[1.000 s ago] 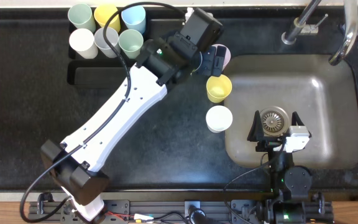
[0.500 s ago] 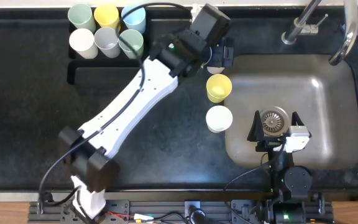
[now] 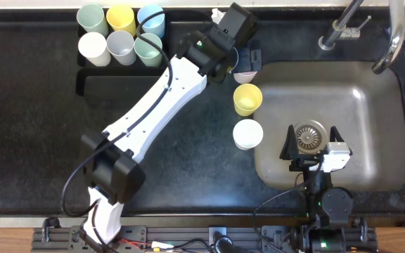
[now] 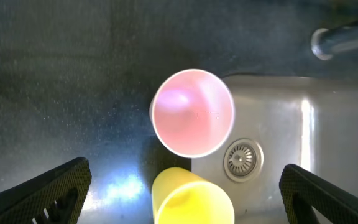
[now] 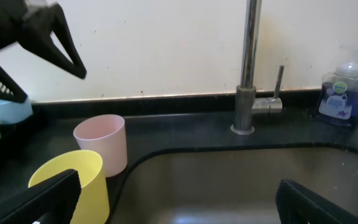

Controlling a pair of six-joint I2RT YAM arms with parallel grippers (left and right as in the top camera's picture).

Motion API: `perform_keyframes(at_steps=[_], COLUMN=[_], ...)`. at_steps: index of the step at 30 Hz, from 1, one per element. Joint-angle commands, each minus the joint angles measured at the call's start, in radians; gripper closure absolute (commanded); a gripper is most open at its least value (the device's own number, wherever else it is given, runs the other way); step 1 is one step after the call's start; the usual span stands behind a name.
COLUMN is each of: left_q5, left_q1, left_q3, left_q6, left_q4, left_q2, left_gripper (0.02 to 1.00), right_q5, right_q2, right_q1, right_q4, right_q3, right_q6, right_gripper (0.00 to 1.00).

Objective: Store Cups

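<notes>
A pink cup (image 4: 193, 112) stands upright on the dark counter at the sink's back left corner, also seen as pink cup (image 3: 245, 73) and pink cup (image 5: 101, 148). My left gripper (image 4: 185, 169) hangs open directly above it, fingers spread wide on either side; in the top view the left gripper (image 3: 249, 59) partly covers the cup. A yellow cup (image 3: 247, 98) and a white cup (image 3: 247, 133) stand in a row in front of the pink one. My right gripper (image 3: 308, 146) is held open above the sink, holding nothing.
A black tray (image 3: 97, 83) at the back left holds several upright cups (image 3: 121, 43), with bare room at its front. The steel sink (image 3: 371, 105) fills the right side, with a faucet (image 5: 250, 62) and a soap bottle (image 5: 344, 93) behind it.
The left arm has stretched farther out and its gripper has shifted slightly toward the back of the counter, uncovering part of the pink cup. The right arm has not moved.
</notes>
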Motion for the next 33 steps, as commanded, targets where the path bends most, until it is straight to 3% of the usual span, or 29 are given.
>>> perform_keyframes(at_steps=[1, 23, 27, 28, 30, 31, 32, 33], left_q5=[0.023, 0.081, 0.081, 0.08, 0.075, 0.071, 0.07, 0.07], left_q1=[0.017, 0.058, 0.067, 0.068, 0.071, 0.072, 0.072, 0.073], left_q3=[0.023, 0.023, 0.023, 0.023, 0.023, 0.023, 0.023, 0.023], left_q6=[-0.065, -0.117, -0.116, -0.116, -0.116, -0.116, -0.115, -0.115], left_q4=[0.008, 0.087, 0.087, 0.087, 0.087, 0.089, 0.09, 0.09], left_q2=[0.072, 0.187, 0.187, 0.187, 0.187, 0.187, 0.186, 0.185], left_gripper=[0.018, 0.025, 0.093, 0.154, 0.472, 0.884, 0.985, 0.982], right_q5=[0.001, 0.001, 0.001, 0.001, 0.001, 0.001, 0.001, 0.001], right_q2=[-0.007, -0.007, -0.007, -0.007, -0.007, -0.007, -0.007, -0.007], right_q1=[0.001, 0.001, 0.001, 0.001, 0.001, 0.001, 0.001, 0.001], right_q4=[0.005, 0.005, 0.005, 0.005, 0.005, 0.005, 0.005, 0.005], right_q3=[-0.013, -0.013, -0.013, -0.013, -0.013, -0.013, -0.013, -0.013], right_q6=[0.007, 0.007, 0.007, 0.007, 0.007, 0.007, 0.007, 0.007], right_gripper=[0.005, 0.005, 0.003, 0.007, 0.007, 0.003, 0.005, 0.003])
